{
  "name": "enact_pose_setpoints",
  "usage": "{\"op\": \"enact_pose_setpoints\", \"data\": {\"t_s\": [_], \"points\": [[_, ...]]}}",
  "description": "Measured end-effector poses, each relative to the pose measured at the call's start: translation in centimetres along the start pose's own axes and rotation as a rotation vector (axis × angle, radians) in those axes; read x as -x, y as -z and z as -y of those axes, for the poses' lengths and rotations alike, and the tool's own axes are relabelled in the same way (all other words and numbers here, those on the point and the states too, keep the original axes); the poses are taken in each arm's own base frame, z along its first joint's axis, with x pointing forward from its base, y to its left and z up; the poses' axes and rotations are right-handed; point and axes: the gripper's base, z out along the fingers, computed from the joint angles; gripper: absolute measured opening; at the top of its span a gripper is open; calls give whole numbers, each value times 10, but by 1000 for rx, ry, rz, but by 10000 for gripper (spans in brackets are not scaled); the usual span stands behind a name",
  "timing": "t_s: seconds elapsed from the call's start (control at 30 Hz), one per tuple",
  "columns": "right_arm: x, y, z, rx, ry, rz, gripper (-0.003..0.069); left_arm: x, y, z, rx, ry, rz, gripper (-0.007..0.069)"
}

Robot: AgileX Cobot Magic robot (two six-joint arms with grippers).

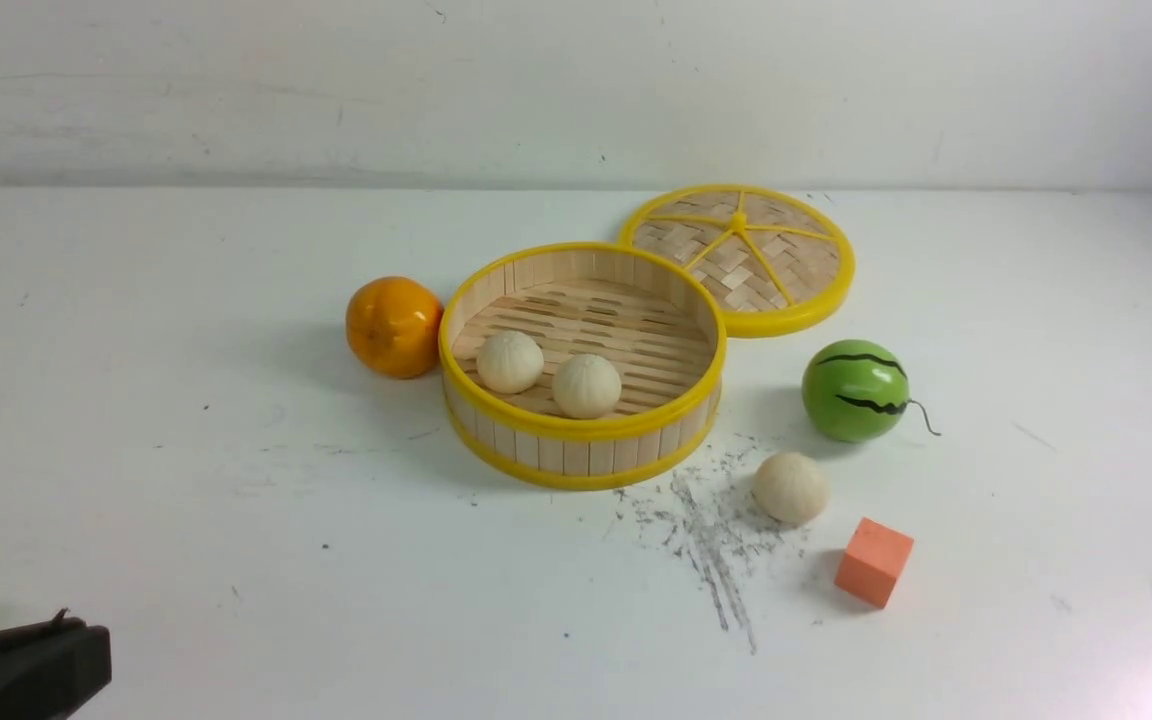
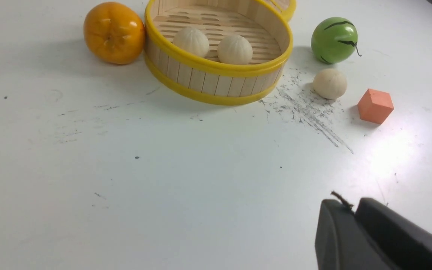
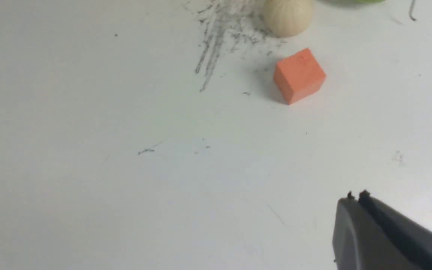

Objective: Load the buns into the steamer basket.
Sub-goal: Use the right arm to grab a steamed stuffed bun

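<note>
On the white table [image 1: 236,500], the loose bun [image 1: 789,487] lay ahead of the closed, empty right claw [image 3: 356,195], past the cube [image 1: 874,561], likely light and roll-prone, best pinched across its middle.

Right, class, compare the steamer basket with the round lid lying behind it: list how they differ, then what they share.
The basket has tall upright slat walls; the lid is a low disc. The basket floor is parallel slats; the lid is woven, with yellow spokes from a centre hub. The basket holds two buns; the lid carries nothing. Both are round, pale bamboo with yellow rims.
</note>
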Motion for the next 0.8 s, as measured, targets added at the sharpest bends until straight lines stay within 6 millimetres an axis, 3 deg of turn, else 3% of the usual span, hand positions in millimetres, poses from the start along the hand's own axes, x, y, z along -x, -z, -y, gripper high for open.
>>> {"op": "enact_pose_setpoints", "data": {"t_s": [0.1,0.27,0.5,0.57,0.73,0.8], "points": [[36,-19,4,39,91,-87,-13,-2,0,0,5,2,-20,59],[79,-60,-4,39,173,-211,-8,-5,0,-1,16,2,-58,66],[133,-119,-20,5,156,-256,5,-8,0,-2,24,3,-87,73],[152,-145,-22,0,115,-254,10,-8,0,-2,24,4,-90,75],[166,-177,-17,-16,77,-269,27,-8,0,-2,19,12,-93,78],[162,-206,-12,-30,73,-338,67,-8,0,-2,18,13,-93,82]]}}
